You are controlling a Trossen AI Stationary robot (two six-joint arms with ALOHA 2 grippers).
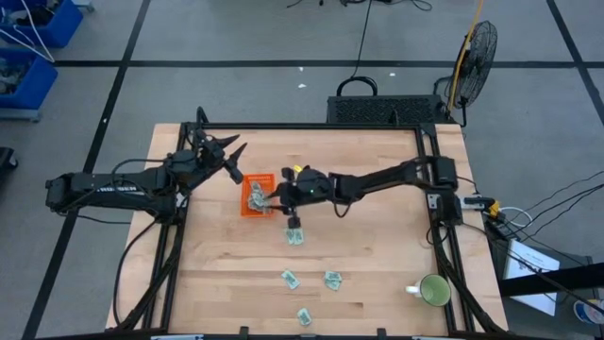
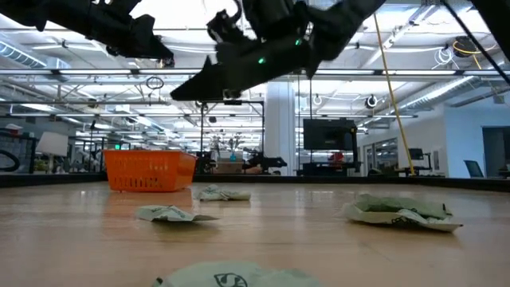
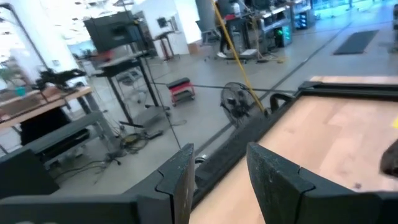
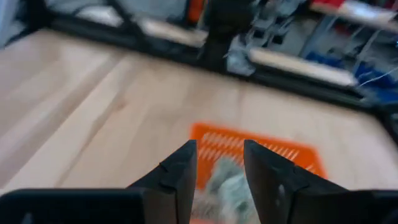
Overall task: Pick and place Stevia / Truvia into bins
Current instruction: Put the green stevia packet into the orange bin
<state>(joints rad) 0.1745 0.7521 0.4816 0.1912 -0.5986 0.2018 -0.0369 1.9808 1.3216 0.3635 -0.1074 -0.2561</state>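
The right claw (image 1: pixel 276 196) hangs over the bin (image 1: pixel 255 195), fingers parted with a sachet (image 4: pixel 225 182) showing between them, though I cannot tell if it is gripped or already lying in the bin. To do this well, release low over the bin's middle. More sachets (image 1: pixel 328 280) wait on the desk (image 1: pixel 377 255). The left claw (image 1: pixel 232 157) sits released nearby.
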